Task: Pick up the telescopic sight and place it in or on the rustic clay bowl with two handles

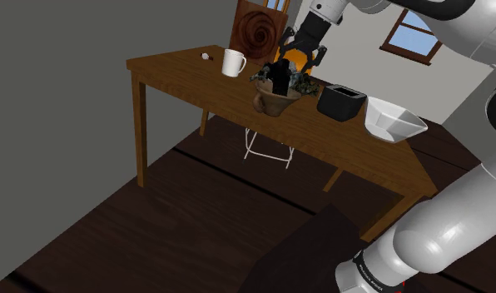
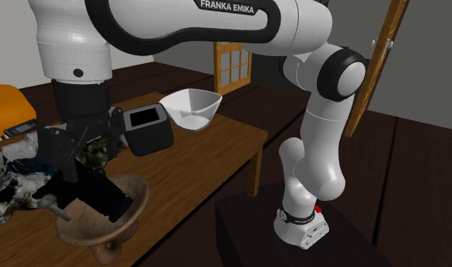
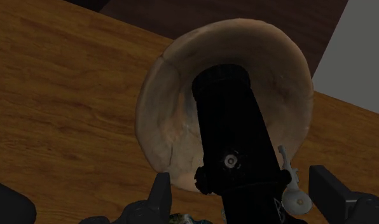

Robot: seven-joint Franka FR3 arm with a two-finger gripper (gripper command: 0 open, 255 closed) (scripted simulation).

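The brown clay bowl (image 1: pixel 271 104) stands near the middle of the wooden table (image 1: pixel 180 75). The black telescopic sight (image 1: pixel 280 78) rests inside it, one end down in the bowl and the other leaning up over the rim. In the wrist view the sight (image 3: pixel 229 121) lies across the bowl (image 3: pixel 175 108), with small silver knobs on its side. My gripper (image 1: pixel 303 60) hovers just above the sight's raised end and is open. Its fingers (image 3: pixel 159 194) stand on either side of the tube with a gap. In the second exterior view the gripper (image 2: pixel 76 178) hangs over the sight (image 2: pixel 103 199) and the bowl (image 2: pixel 137 203).
A white mug (image 1: pixel 233 62) stands beyond the bowl toward the shoulder view's left. A black box (image 1: pixel 341 101) and a white angular bowl (image 1: pixel 394 121) sit on its right. A mottled heap (image 2: pixel 20 182) lies against the clay bowl. A spiral-patterned board (image 1: pixel 259 29) leans behind the table.
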